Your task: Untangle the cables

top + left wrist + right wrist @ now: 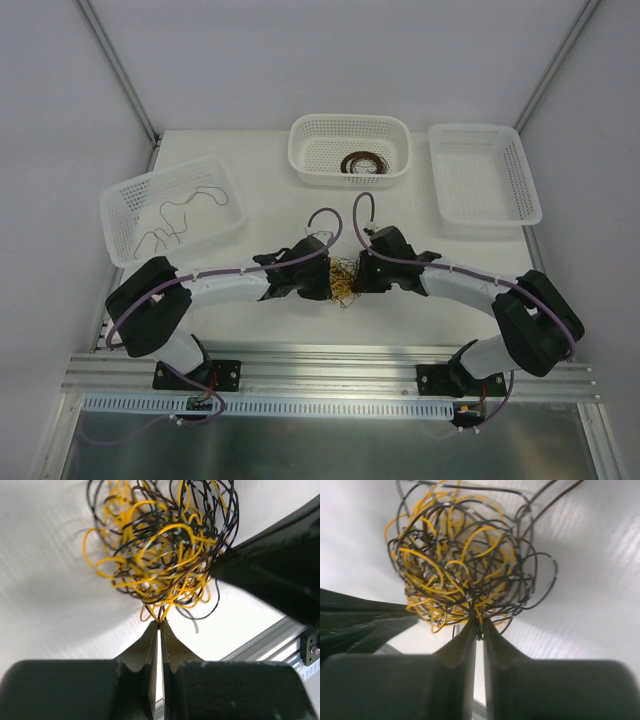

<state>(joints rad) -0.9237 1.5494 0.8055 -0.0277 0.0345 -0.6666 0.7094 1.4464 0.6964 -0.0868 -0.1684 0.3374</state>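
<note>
The cables (343,281) lie as one black-and-yellow clump on the table (265,190), near the middle between the two arms. The clump is roughly round, with no clear long axis or heading. The left hand (159,626) is pinched closed on a few strands at its left edge, and the right hand (477,628) likewise at its right edge. Both grips look set, so the next move calls for a slow, gentle pull apart.

No legible text, labels, brands or numbers in any view.
</note>
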